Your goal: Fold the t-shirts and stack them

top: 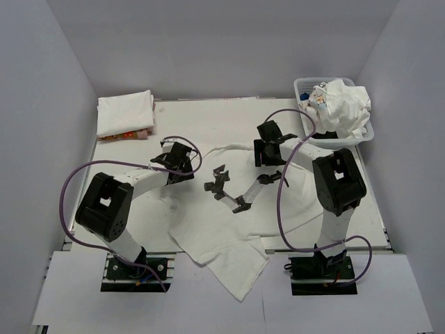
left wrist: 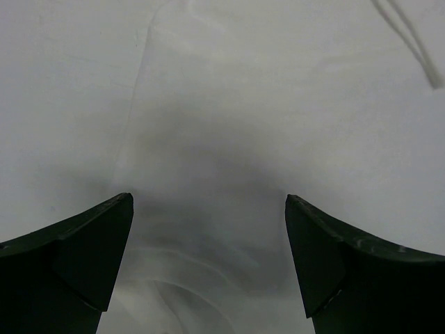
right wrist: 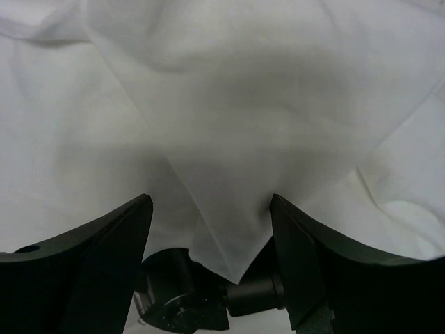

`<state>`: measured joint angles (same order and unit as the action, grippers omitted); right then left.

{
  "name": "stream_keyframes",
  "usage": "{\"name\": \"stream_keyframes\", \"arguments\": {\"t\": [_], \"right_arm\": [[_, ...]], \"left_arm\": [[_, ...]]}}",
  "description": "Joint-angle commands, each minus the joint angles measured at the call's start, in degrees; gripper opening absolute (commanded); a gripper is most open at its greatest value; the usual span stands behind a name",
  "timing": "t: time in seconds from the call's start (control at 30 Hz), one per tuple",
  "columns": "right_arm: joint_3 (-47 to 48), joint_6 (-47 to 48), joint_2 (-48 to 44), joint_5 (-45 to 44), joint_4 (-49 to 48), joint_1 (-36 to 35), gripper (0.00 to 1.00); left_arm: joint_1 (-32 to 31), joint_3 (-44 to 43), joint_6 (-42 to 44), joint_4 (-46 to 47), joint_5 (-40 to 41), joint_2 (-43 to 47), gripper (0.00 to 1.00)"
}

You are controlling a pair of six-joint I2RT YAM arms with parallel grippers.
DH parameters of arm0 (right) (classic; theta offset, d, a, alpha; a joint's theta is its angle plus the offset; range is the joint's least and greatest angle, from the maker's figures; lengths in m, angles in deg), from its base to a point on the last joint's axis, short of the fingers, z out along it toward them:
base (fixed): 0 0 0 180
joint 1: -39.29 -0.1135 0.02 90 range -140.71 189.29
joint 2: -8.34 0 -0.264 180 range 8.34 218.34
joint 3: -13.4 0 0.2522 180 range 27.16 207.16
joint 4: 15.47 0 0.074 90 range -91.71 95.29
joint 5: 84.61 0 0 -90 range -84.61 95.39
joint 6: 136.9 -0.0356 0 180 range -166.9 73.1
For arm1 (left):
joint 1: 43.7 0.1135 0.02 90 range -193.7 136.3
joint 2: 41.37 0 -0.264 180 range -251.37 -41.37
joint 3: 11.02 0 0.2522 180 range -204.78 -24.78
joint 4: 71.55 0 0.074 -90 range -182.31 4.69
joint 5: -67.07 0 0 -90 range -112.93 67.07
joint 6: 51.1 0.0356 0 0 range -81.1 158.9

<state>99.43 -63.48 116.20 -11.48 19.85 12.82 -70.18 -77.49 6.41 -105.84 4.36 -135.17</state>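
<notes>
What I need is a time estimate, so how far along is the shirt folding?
Done: a folded white stack sits at the far left. In hand: one white t-shirt lies spread and unfolded, drooping over the near edge, with the left gripper and right gripper open over it. Left: crumpled shirts fill the basket at the far right, so more folding is yet to do.

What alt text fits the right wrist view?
A white t-shirt fills the frame, with one pointed fold of its cloth hanging between the right gripper's two dark fingers. The fingers are spread apart, not closed on it.
</notes>
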Motion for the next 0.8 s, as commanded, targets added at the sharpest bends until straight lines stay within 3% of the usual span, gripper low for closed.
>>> {"name": "stream_keyframes", "arguments": {"t": [0.0,0.03,0.13,0.17,0.27,0.63,0.67,0.7,0.77], "right_arm": [[2.1,-0.6,2.4,1.0,-1.3,0.7,0.74],[2.5,-0.7,3.0,0.1,-2.5,0.8,0.74],[3.9,-1.7,4.9,-2.3,-1.8,1.4,0.59],[3.9,-2.1,5.0,-2.6,-1.6,1.6,0.42],[2.4,-3.6,3.0,-4.7,-2.6,1.9,0.20],[3.8,-1.6,-1.8,-6.4,-0.4,2.4,0.21],[3.9,-1.6,-1.6,-6.5,-0.8,2.5,0.20],[4.1,-1.4,-1.2,-7.3,-0.9,2.6,0.08],[4.5,-1.2,-0.4,-7.7,-1.4,2.7,0.06]], "left_arm": [[-0.3,3.0,-2.8,4.4,-2.4,3.8,1.00],[-0.3,4.1,-2.8,5.1,-2.4,3.8,1.00],[-0.3,4.8,-2.0,5.1,-1.8,3.1,1.00],[-0.3,4.8,-2.0,5.1,-1.8,2.4,1.00],[-0.3,4.8,-2.0,4.5,-0.4,1.2,1.00],[0.2,4.2,-3.9,1.9,5.6,-1.3,1.00],[0.2,3.0,-4.7,0.2,7.1,-1.3,1.00],[0.2,3.0,-4.7,-0.5,7.2,-2.1,1.00],[0.2,1.5,-5.4,-1.9,7.7,-3.7,1.00]]}}
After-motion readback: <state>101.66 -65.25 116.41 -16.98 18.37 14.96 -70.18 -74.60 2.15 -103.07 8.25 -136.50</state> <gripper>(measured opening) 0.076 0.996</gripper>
